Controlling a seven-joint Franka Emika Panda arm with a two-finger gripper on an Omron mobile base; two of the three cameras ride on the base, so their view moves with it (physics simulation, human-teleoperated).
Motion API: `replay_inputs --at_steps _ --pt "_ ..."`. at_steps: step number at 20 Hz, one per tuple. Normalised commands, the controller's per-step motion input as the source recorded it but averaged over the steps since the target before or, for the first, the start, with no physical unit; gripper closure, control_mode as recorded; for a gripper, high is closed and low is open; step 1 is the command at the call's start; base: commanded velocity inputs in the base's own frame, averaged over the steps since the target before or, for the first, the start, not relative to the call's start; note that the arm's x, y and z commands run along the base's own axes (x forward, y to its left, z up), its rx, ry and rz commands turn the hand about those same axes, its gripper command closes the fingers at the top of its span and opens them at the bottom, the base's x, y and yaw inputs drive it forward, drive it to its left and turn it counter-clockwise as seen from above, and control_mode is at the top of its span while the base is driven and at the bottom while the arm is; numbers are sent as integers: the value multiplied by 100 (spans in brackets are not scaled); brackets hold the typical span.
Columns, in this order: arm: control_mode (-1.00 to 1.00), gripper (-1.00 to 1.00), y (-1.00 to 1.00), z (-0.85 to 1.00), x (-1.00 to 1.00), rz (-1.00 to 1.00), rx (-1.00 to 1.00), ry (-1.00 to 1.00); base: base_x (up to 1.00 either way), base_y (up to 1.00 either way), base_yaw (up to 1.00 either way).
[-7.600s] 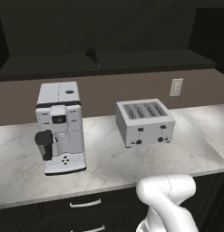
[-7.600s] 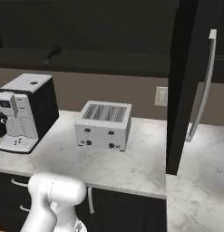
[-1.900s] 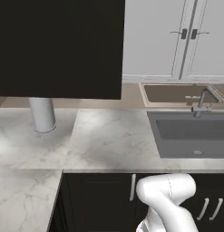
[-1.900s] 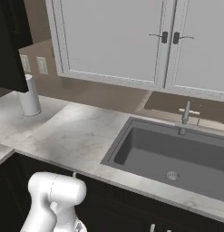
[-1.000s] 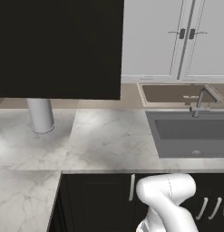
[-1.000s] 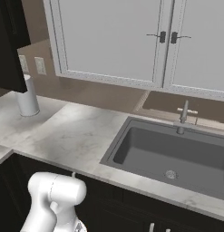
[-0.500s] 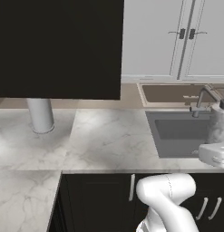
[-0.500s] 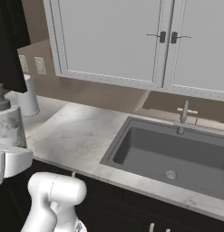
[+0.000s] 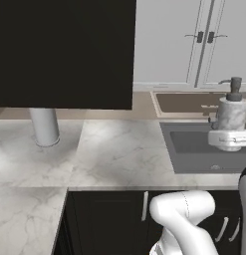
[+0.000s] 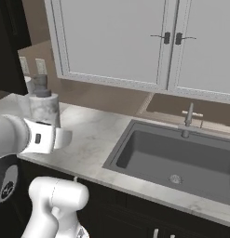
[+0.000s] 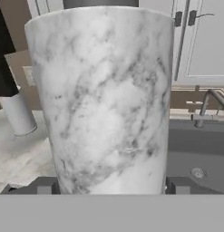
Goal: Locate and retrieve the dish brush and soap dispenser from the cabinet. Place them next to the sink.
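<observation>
Arm: the gripper (image 10: 53, 137) is being held up in front of the base, above the front part of the counter (image 9: 119, 154), with the white body of the robot rising below it
Hand: it is clamping the soap dispenser (image 9: 230, 119) around its lower body, a finger pressing in on either side (the hand view shows the marbled cylinder (image 11: 102, 99) sitting between the two dark pads)
Soap dispenser: it is standing upright in the grip, dark pump top uppermost, and is hanging in the air, not resting on anything; from the left base view it is lining up with the sink (image 9: 204, 149), from the right base view it is sitting over the counter to the left of the sink (image 10: 177, 162), so I am judging it to be near the basin and not yet down
Sink: the grey basin is lying open beside the marble, faucet (image 10: 187, 122) at its back rim
Cabinet: the black wall cabinet (image 9: 64, 52) is hanging over the left stretch of counter, its flat door facing me and showing nothing of the shelf
Dish brush: I am not spotting it on the stretch of counter I can see, so I cannot say where it is
Other things: a plain grey cylinder (image 9: 44, 127) is standing on the counter under the black cabinet
Progress: the bottle seems fetched and is waiting to be set down by the sink; the brush, as far as I can judge, is still to be dealt with
</observation>
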Motion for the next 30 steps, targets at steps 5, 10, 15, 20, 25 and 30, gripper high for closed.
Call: replay_inputs --at_steps 5,10,15,20,25,30 --pt "-100 100 -3 -52 55 13 -1 -1 0 0 0" --pt "-100 100 2 -65 55 21 -5 -3 0 0 0" --pt "-100 100 -8 -55 30 18 -4 -16 0 0 0" --pt "-100 100 -15 -34 35 17 3 -20 0 0 0" --pt "-100 100 0 -24 42 25 6 3 0 0 0" --pt "-100 100 5 -27 32 21 0 8 0 0 0"
